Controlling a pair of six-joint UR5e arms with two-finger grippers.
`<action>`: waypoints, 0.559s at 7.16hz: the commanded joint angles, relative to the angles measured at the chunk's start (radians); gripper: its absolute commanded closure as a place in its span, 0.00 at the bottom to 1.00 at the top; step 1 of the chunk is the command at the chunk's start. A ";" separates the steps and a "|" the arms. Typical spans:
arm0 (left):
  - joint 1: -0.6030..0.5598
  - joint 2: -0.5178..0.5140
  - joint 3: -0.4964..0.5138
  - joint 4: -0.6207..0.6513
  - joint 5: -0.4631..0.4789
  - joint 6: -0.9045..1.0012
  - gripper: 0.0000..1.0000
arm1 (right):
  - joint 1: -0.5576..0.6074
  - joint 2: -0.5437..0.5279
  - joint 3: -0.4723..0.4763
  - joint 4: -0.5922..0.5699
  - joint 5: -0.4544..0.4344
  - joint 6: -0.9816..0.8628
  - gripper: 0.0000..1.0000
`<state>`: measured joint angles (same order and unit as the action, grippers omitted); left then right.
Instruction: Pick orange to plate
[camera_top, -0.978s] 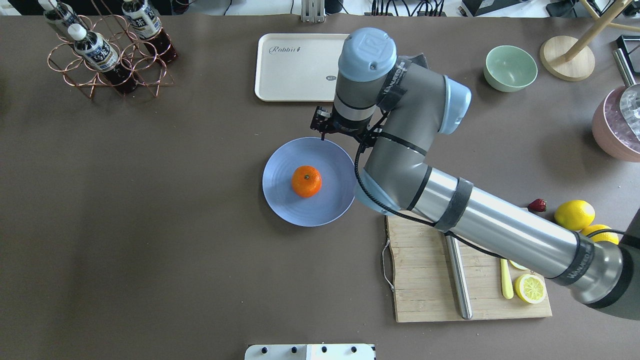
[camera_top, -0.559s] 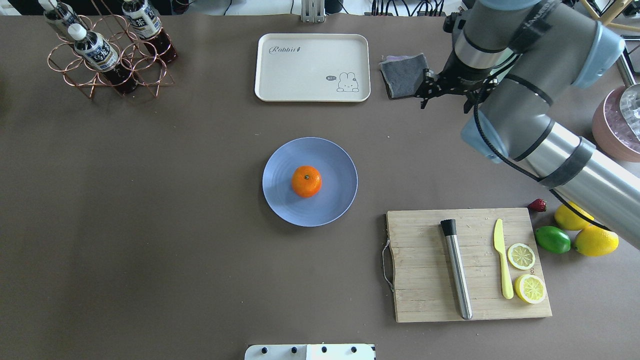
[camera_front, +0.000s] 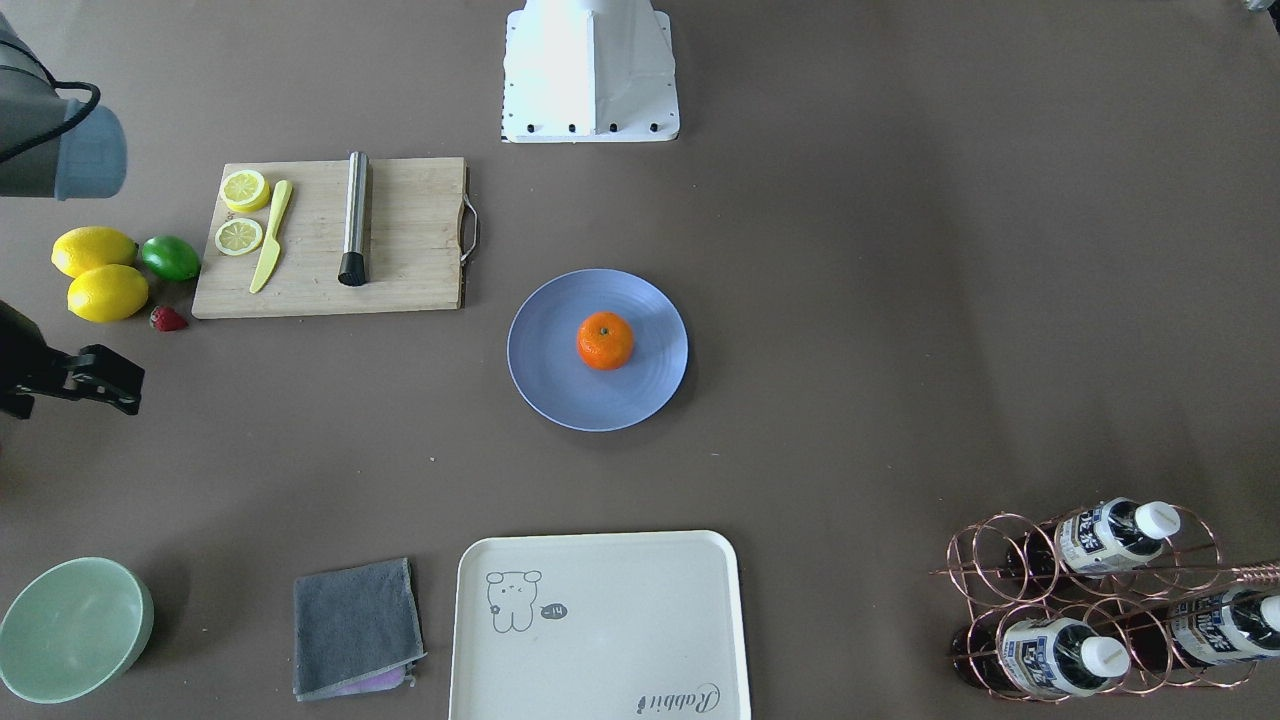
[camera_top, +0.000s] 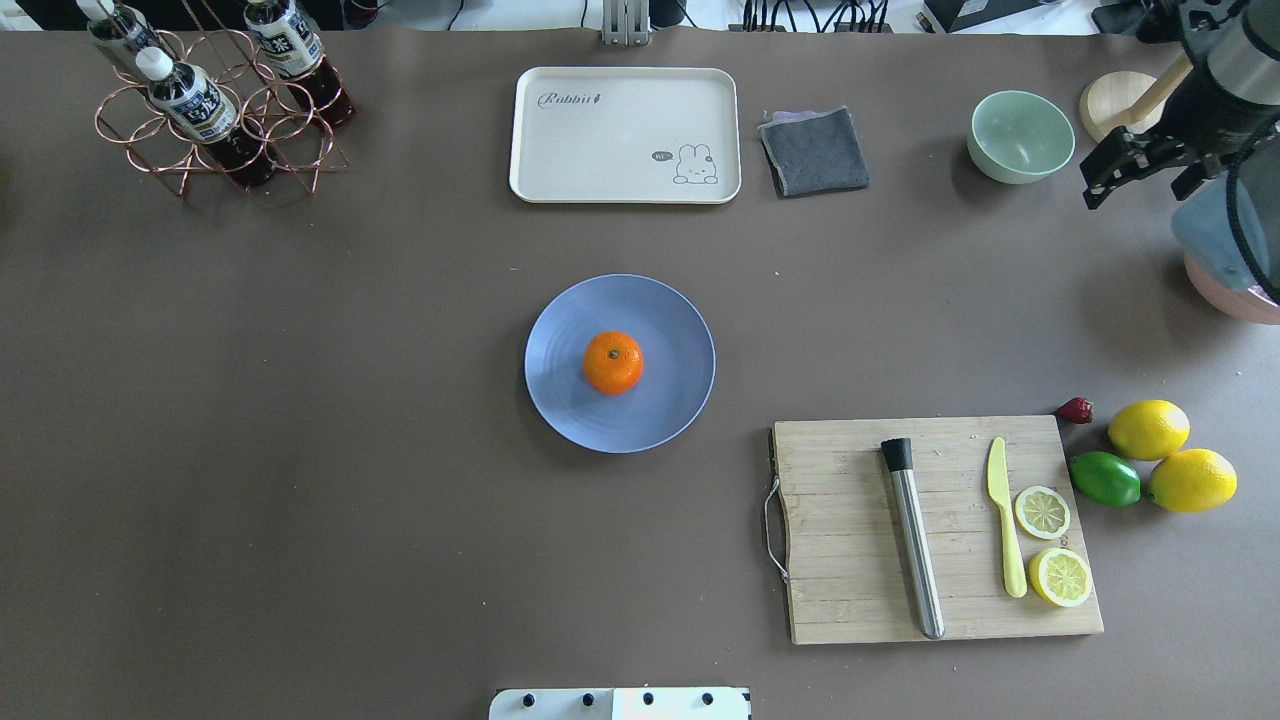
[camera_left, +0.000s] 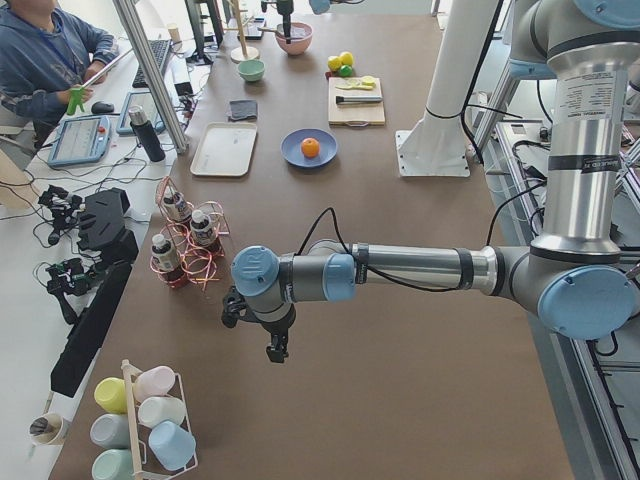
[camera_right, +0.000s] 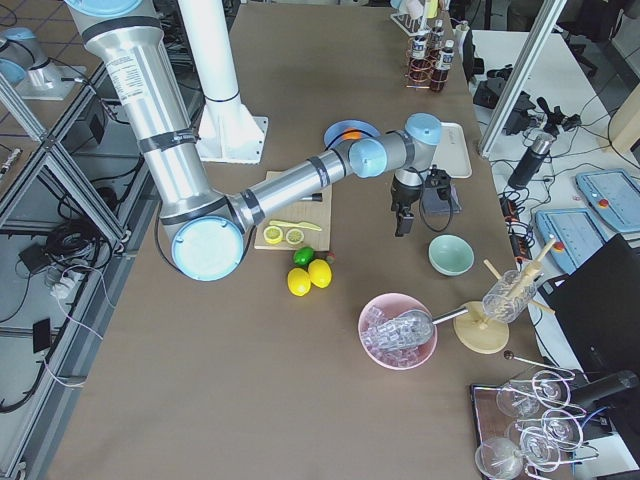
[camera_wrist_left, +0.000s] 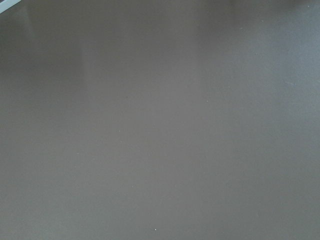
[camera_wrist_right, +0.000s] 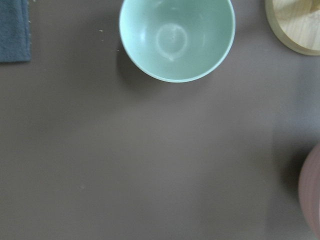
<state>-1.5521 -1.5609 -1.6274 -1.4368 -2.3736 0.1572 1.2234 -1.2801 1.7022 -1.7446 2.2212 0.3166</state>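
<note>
1. Orange (camera_top: 612, 362) sits on the plate (camera_top: 668, 310), approx at its ctr, stem dot up.
2. Plate lies flat on the brown table (camera_top: 350, 480), straight out from the robot base.
3. R gripper (camera_right: 400, 225) hangs above the table, well apart from the plate, off to the plate's right and farther from the robot. Fingers point down. Gap btw the jaws: wide open.
4. R wrist cam looks down on a pale green bowl (camera_top: 1020, 135), also far right of the plate.
5. L gripper (camera_left: 275, 350) shows only in the left side view, well off to the plate's left and pointing down over bare table. Wide or narrow: can't tell.
6. Beyond the plate, away from the robot: cream tray (camera_top: 600, 140) w/ a rabbit drawing. Grey cloth (camera_top: 815, 150) lies beyond the plate too, a bit to its right.
7. Right of the plate, nearer the robot: wooden cutting board (camera_top: 850, 540) w/ a steel bar (camera_top: 915, 550), yellow knife (camera_top: 1003, 530) and 2 lemon slices (camera_top: 1042, 512).
8. Still farther right of the plate: 2 lemons (camera_top: 1148, 428), a lime (camera_top: 1105, 478) and a strawberry (camera_top: 1075, 410).
9. Far left of the plate and beyond it: copper wire rack (camera_top: 210, 130) w/ bottles.
</note>
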 joint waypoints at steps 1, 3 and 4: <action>-0.006 -0.002 -0.037 0.044 0.036 0.058 0.02 | 0.161 -0.186 -0.002 0.003 -0.003 -0.325 0.00; -0.006 -0.002 -0.040 0.042 0.036 0.058 0.02 | 0.305 -0.318 -0.025 0.008 -0.008 -0.433 0.00; -0.006 -0.001 -0.040 0.041 0.034 0.058 0.02 | 0.359 -0.353 -0.021 0.032 -0.008 -0.433 0.00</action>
<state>-1.5584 -1.5624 -1.6663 -1.3951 -2.3387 0.2138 1.5038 -1.5708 1.6821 -1.7322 2.2144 -0.0887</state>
